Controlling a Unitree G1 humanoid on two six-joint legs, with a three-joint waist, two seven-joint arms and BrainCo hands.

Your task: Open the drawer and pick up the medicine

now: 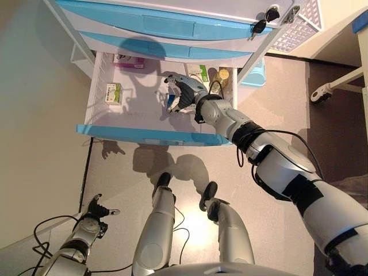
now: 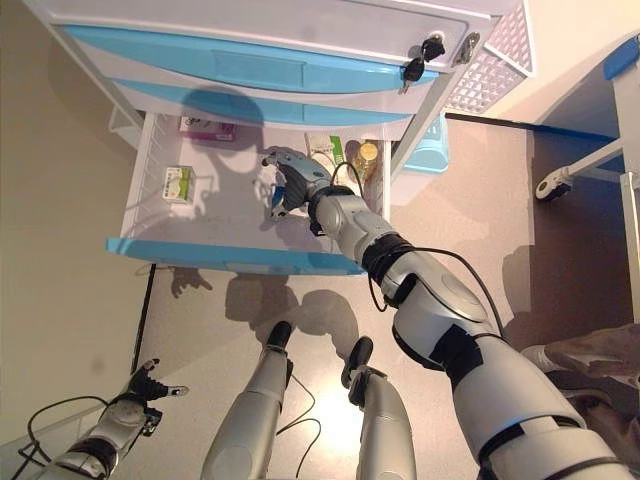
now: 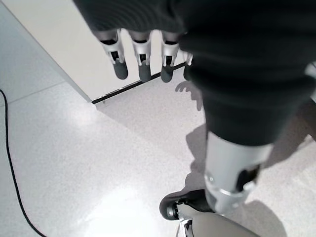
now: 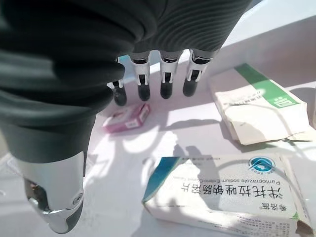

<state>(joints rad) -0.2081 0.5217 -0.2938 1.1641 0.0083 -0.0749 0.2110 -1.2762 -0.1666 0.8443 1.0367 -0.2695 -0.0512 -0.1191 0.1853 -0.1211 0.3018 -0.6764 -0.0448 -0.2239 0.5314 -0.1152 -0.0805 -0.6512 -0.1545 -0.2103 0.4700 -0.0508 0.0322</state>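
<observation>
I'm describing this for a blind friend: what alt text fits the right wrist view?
The robot's right hand hovers with straight fingers above a white and blue medicine box on the white drawer floor. A white and green box and a small pink box lie beyond.

Smooth white and blue plastic is seen on the drawer point(image 1: 144, 135); matt printed cardboard on the medicine box point(image 4: 227, 190); glossy speckled finish on the floor point(image 3: 74, 163).
</observation>
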